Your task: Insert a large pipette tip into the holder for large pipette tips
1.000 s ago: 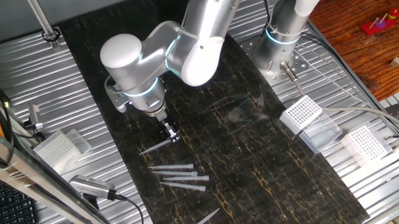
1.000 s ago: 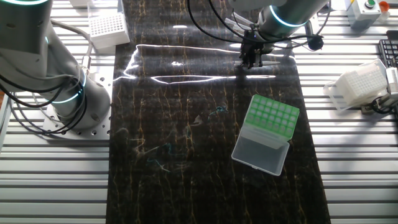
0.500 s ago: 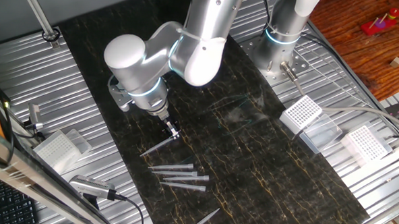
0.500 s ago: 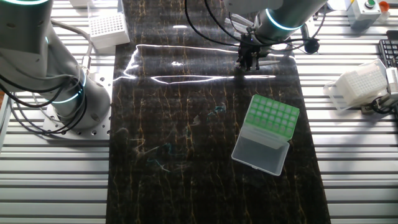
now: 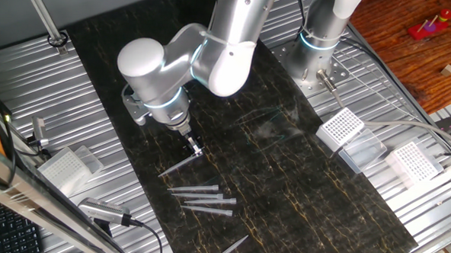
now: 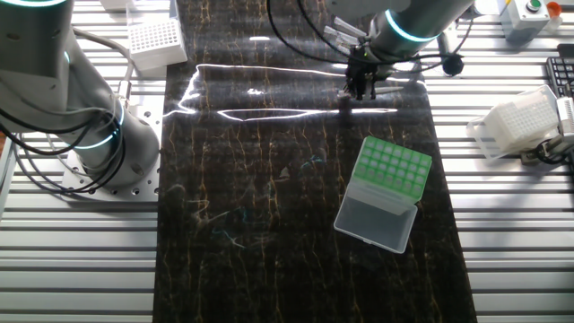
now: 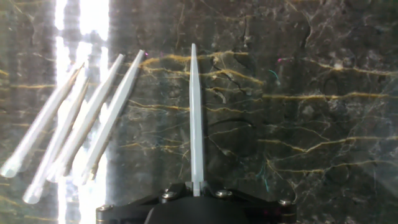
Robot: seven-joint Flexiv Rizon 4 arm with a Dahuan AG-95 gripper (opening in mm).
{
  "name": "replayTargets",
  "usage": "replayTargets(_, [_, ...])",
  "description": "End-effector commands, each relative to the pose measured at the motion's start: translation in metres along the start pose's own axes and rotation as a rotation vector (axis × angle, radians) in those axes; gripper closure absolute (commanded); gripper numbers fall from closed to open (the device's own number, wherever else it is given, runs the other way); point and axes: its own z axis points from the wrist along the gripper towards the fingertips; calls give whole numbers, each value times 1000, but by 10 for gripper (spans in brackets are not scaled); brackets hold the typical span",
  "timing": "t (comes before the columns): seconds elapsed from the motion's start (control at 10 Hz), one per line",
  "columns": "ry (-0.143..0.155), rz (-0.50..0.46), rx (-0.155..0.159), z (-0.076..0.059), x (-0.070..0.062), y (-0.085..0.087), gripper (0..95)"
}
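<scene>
A silver robot arm reaches down over a dark marbled surface (image 5: 299, 175), its tool (image 5: 195, 149) low at the wide end of the large pipette tip (image 7: 195, 118), which lies flat on the marble and points straight away from the tool in the hand view; the fingers are closed on it. Beside that tip lie four more loose tips (image 7: 74, 127), fanned out close together. The holder for large pipette tips (image 6: 384, 191), green rack showing and lid open, sits well apart from the tool
</scene>
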Motion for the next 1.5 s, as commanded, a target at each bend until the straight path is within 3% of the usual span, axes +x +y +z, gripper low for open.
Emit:
replayTargets(0.1, [-12, -18, 11, 5, -1, -2, 950])
replayTargets(0.2, [-15, -28, 11, 9, 0, -3, 760])
replayTargets(0.9, [-27, -55, 14, 15, 2, -3, 760])
replayTargets(1.1, [-20, -85, 64, 16, 2, -3, 760])
replayTargets(1.3, [-22, -96, 72, 16, 3, -3, 760])
replayTargets(1.5, [-20, -100, 101, 17, 3, -3, 760])
